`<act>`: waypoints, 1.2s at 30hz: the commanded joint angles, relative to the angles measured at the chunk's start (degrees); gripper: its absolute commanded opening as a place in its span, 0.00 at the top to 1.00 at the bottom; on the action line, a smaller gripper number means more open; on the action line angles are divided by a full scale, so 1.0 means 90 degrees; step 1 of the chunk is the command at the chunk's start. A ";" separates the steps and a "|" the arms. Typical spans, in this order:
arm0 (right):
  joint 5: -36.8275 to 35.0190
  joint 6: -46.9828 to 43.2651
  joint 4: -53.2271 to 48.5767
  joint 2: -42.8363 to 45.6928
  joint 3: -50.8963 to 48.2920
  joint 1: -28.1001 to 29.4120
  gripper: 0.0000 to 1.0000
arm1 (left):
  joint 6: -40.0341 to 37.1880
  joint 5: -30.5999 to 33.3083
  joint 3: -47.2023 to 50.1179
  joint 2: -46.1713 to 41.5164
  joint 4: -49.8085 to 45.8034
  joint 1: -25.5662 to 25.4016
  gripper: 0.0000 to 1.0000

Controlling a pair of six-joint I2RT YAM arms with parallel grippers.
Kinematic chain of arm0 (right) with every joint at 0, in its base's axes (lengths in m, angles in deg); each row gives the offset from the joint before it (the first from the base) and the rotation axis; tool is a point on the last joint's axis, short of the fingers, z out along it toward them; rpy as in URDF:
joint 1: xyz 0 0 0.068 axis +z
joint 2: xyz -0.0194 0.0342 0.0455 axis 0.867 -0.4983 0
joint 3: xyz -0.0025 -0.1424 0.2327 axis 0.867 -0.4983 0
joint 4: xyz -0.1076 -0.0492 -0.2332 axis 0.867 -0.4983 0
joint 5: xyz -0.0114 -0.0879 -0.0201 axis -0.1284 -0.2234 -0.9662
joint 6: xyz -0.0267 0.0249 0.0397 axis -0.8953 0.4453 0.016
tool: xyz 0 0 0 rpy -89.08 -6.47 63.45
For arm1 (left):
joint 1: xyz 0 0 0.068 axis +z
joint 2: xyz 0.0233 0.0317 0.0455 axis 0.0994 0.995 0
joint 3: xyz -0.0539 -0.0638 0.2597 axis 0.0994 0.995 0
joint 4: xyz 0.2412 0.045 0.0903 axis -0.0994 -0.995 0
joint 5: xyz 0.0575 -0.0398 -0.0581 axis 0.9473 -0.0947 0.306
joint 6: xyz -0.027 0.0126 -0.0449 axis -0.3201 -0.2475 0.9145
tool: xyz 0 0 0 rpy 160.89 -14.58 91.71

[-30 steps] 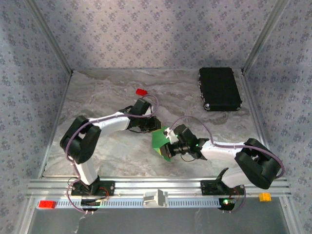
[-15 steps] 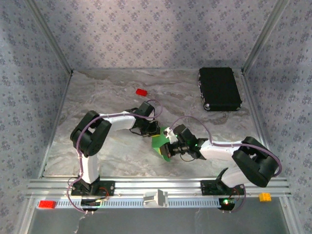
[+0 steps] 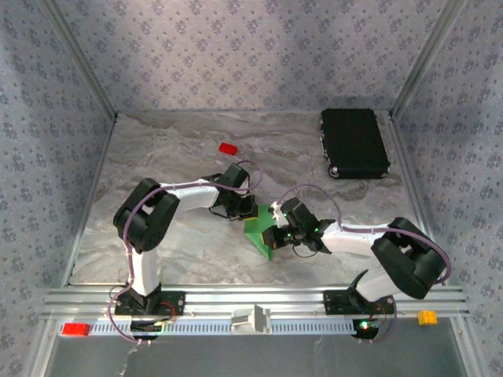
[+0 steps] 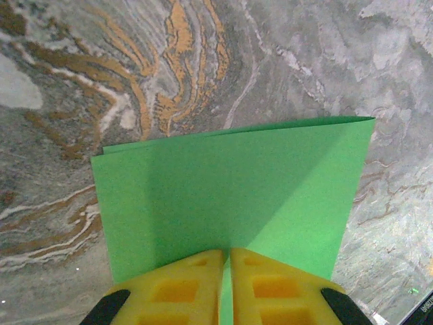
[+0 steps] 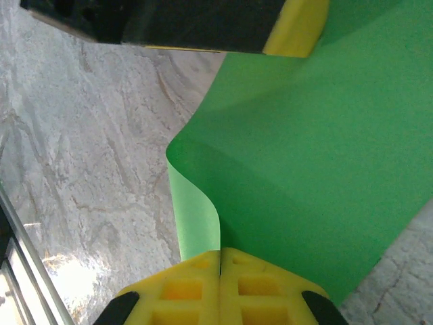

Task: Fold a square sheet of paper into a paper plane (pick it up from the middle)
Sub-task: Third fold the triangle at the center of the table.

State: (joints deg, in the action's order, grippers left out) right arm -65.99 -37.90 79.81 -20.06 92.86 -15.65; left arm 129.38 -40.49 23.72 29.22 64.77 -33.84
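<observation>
The square sheet of paper (image 3: 258,232) is bright green and folded over, resting on the marble table between both arms near the middle. My left gripper (image 3: 246,214) is shut on its far edge; in the left wrist view the yellow fingers (image 4: 189,284) press down on the doubled sheet (image 4: 230,183). My right gripper (image 3: 271,233) is shut on the near side; in the right wrist view its fingers (image 5: 260,284) clamp the sheet (image 5: 304,156), which curls over in a loop beside them. The left gripper's yellow and black finger (image 5: 203,24) shows at the top of that view.
A small red block (image 3: 228,148) lies on the table behind the left arm. A black rectangular case (image 3: 354,143) sits at the back right. Patterned walls close in the table on three sides, and a metal rail (image 3: 251,302) runs along the front.
The left arm has lowered toward the paper and its gripper has pressed down on the sheet's far edge. The right gripper has shifted slightly down and to the side, still holding the paper.
</observation>
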 commanded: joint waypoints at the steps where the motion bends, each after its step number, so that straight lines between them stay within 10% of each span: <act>1: -0.0214 0.0174 -0.0297 -0.0083 0.0247 -0.0048 0.97 | -0.0103 0.0224 -0.0031 0.0119 -0.0327 -0.0025 0.88; 36: -0.0642 0.0083 -0.0907 -0.0270 0.0520 -0.0049 0.97 | -0.0100 0.0273 -0.0001 0.0038 -0.0355 -0.0023 0.88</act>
State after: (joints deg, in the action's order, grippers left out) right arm -70.67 -37.31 73.47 -21.85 96.36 -15.84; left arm 129.38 -40.16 23.72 29.20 64.60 -33.84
